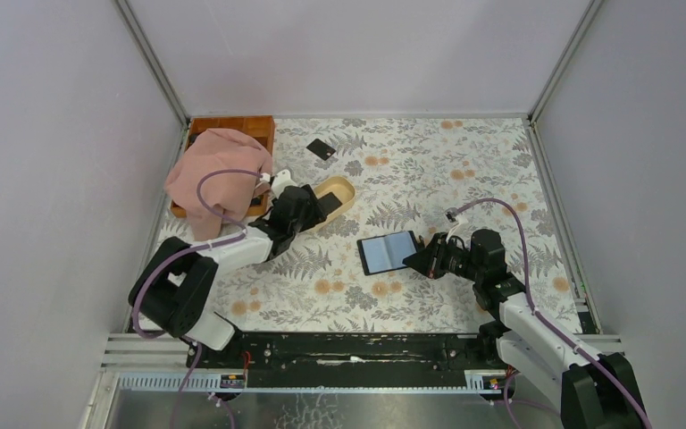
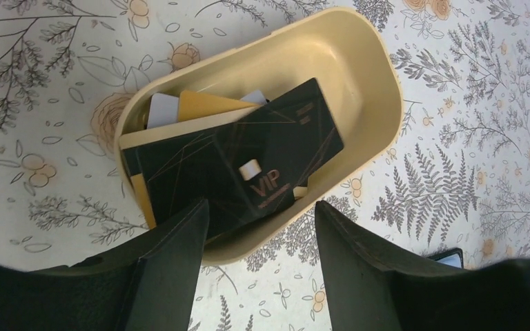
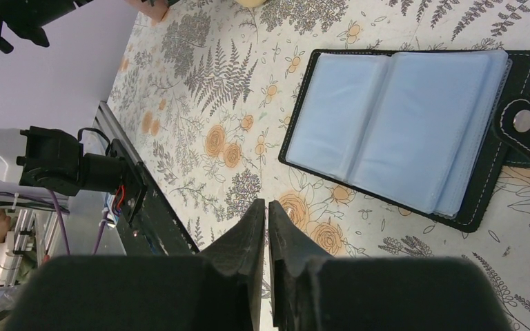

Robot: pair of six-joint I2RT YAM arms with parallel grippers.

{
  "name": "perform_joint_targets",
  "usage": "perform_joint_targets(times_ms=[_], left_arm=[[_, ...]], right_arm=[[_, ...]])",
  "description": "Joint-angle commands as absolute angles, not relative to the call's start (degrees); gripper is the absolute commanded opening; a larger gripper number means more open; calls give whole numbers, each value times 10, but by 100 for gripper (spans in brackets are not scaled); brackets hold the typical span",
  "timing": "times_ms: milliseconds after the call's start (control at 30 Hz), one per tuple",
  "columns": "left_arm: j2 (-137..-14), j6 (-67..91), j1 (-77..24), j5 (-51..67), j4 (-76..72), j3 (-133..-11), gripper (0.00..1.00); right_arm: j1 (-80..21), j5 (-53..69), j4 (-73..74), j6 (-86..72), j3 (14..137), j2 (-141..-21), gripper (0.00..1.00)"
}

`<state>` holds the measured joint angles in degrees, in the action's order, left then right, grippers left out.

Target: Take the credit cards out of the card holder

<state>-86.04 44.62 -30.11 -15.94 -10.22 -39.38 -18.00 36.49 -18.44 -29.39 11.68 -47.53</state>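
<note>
**Card holder lies open, cards sit in the dish**

The card holder [image 3: 414, 124] lies spread open and flat on the floral surface [image 1: 464, 170]. Its blue-grey clear sleeves face up and its snap tab [image 3: 522, 122] is folded out past one edge. No card can be made out in the sleeves that show.

The right gripper [image 3: 268, 210] is just beside the card holder on its right, on the tab side. It points at the holder without touching it. Its fingers are pressed together with only a sliver between them, and they grip nothing.

The credit cards are away from the card holder, to its left and farther back, in a beige oval dish [image 2: 359, 69]. A black VIP card [image 2: 248, 165] lies tilted on top of the pile. A gold card [image 2: 207, 103] and a white card [image 2: 163, 109] stick out from under it. The left gripper [image 2: 260, 210] hangs over the near rim of this dish. Its fingers stand well apart, one on each side of the VIP card's lower end, and nothing is held.

One more black card [image 1: 322, 148] lies alone on the surface, well behind the card holder and a little to its left.

Farthest from the card holder, at the back-left corner, a pink cloth [image 1: 219, 170] is draped over a wooden tray [image 1: 255, 125].
</note>
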Motion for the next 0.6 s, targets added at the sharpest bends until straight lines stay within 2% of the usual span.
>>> perform_joint_targets(times_ms=[0, 300, 567], left_arm=[[-893, 441, -294, -156, -118, -416, 65], [-913, 448, -292, -140, -128, -433, 65], [-782, 432, -292, -144, -158, -378, 67]], right_arm=[[-182, 357, -192, -283, 132, -477, 12], [-182, 355, -193, -283, 129, -477, 13], [-182, 357, -197, -283, 131, -483, 15]])
